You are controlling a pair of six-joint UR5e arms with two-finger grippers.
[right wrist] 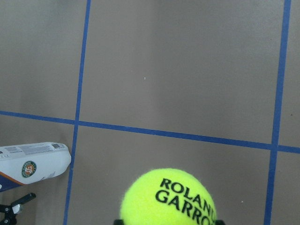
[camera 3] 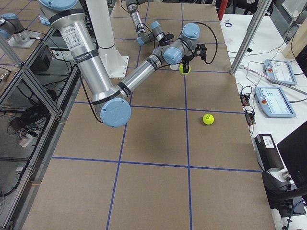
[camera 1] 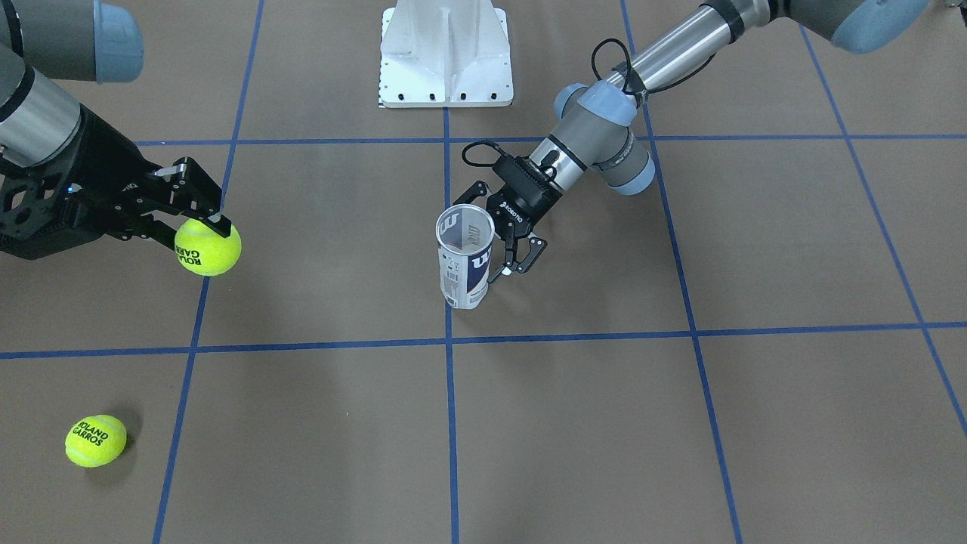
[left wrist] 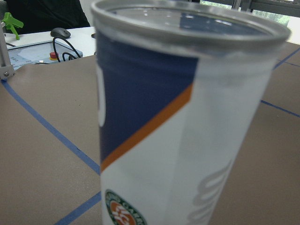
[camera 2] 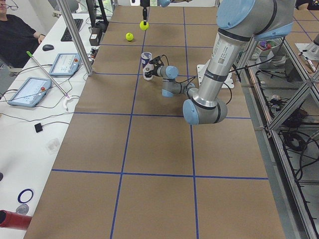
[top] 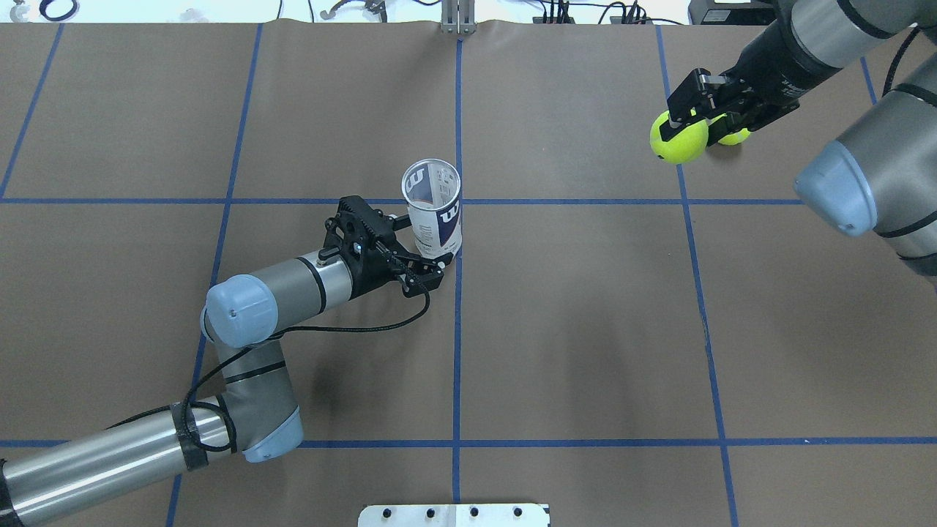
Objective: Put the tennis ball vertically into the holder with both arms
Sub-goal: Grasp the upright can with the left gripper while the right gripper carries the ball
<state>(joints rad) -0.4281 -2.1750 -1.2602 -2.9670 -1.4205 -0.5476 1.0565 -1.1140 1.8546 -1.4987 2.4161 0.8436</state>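
Tennis-ball can stands upright mid-worktop, open end up. Left gripper sits right beside its lower part, fingers apart. Right gripper is clamped on a tennis ball, raised, well apart. Second ball lies loose on the worktop.

White base bracket, operators' tablets

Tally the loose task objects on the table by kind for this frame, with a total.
Tennis balls: 2, one held in the right end effector, one lying free on the table.
Clear tennis-ball cans: 1, the holder, upright and open-topped, with the left end effector around its lower part.
Total: 3
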